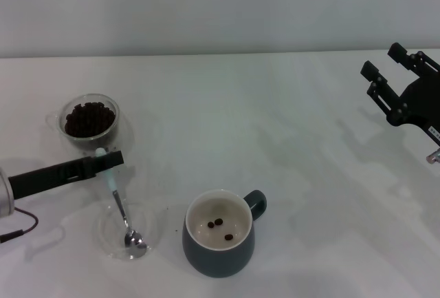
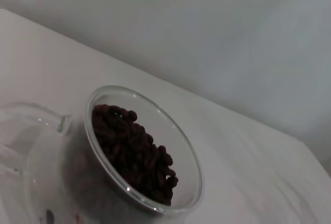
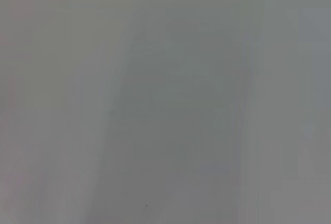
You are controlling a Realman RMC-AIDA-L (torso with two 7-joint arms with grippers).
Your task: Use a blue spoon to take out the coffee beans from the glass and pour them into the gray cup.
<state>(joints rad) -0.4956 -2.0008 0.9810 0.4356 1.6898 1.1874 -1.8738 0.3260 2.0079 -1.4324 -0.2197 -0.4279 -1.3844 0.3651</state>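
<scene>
The left end effector (image 1: 110,162) reaches in from the left edge of the head view, low over the counter (image 1: 289,140), its fingers pinching the pale handle of the spoon (image 1: 122,214) near its top. The spoon slants down toward the robot, and its silver bowl rests in a shallow clear dish (image 1: 129,230) on the counter, just left of the cup (image 1: 220,233).

The glass (image 1: 89,122) stands on the counter just behind the left end effector, holding a dark heap of beans (image 1: 88,119). The left wrist view shows the same glass (image 2: 139,154) close up, tilted in the frame, with the beans (image 2: 135,151) piled inside against one wall.

The cup sits near the front edge of the counter, its loop handle turned to the right and slightly away from the robot. A few beans lie on its cream-white bottom.

The right end effector (image 1: 386,71) hangs at the far right, well apart from everything, its fingers spread and holding nothing. The right wrist view gives only a plain gray surface.

No brand, label or writing can be read on any item.
</scene>
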